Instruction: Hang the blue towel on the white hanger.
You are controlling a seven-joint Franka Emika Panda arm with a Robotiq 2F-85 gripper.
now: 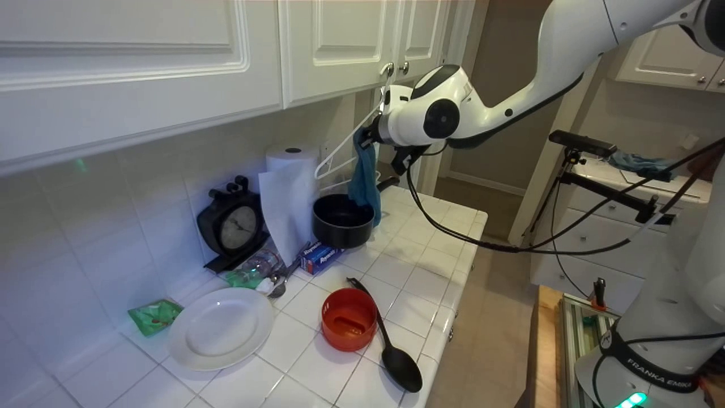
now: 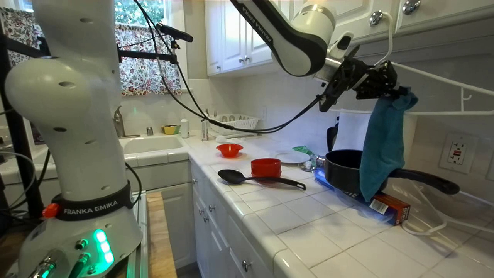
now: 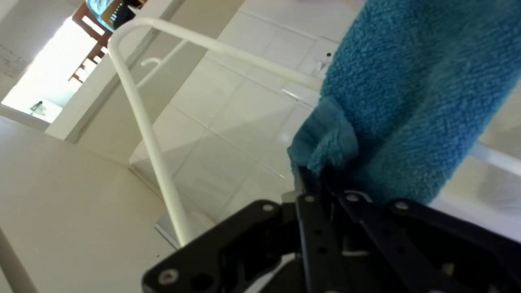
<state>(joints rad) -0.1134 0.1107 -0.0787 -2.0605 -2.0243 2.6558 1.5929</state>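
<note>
In the wrist view my gripper (image 3: 319, 179) pinches the blue towel (image 3: 419, 101) in front of the white hanger (image 3: 151, 146); in an exterior view, letting go before it drapes could drop it onto the black pot (image 2: 341, 170), while my base (image 2: 61, 231) reads FRANKA EMIKA; in an exterior view a blue box (image 1: 322, 259) reads Reynolds.

Inside the white hanger (image 3: 154, 154), an open gap is seen beside the blue towel (image 3: 411, 97); lower down, room is narrowed by the black pot (image 2: 343, 170).
</note>
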